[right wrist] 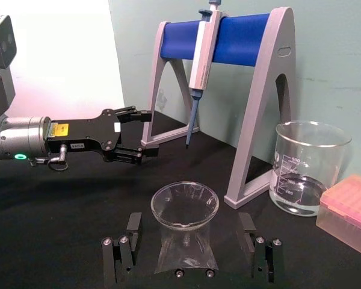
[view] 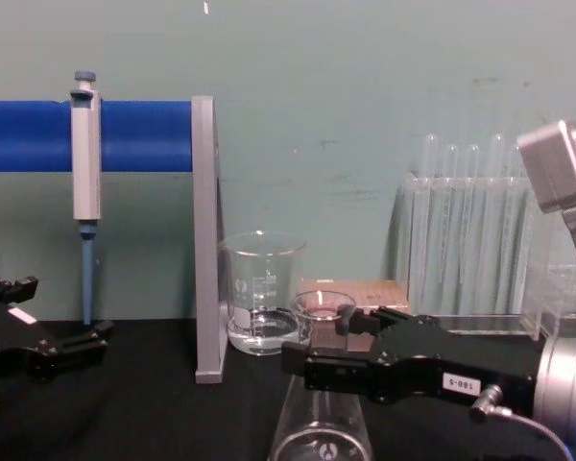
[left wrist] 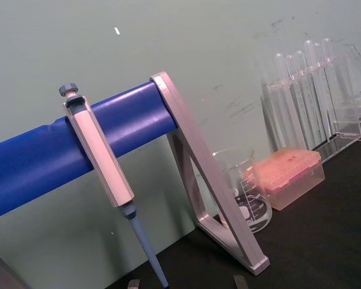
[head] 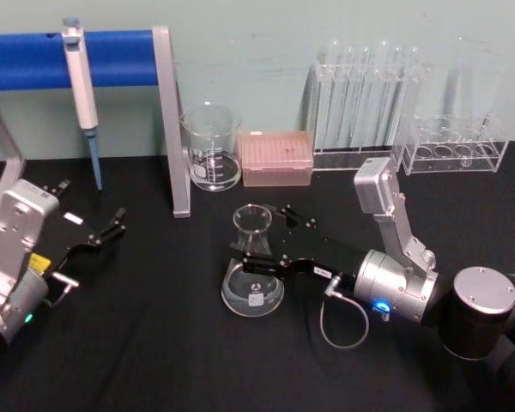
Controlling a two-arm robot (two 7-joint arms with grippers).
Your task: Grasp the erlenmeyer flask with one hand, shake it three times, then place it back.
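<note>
In the head view the erlenmeyer flask (head: 253,276) stands upright on the worktop (head: 154,343) in front of the beaker (head: 212,150), its neck inside the wide-open right pincer (head: 259,236), while the left pincer (head: 113,225) sits open and empty well left of the beaker. The right wrist view shows gaps between the fingers (right wrist: 131,238) and the glass, so the grasp is not yet made; closing gently on the neck seems next.

Clear glass erlenmeyer flask (head: 253,290): conical, wide round base, narrow neck w/ rolled rim, small white mark nr base. Upright on black worktop (head: 154,343). Neck sits btwn spread fingers of right tool (head: 264,236), one finger each side, gap on both.
</note>
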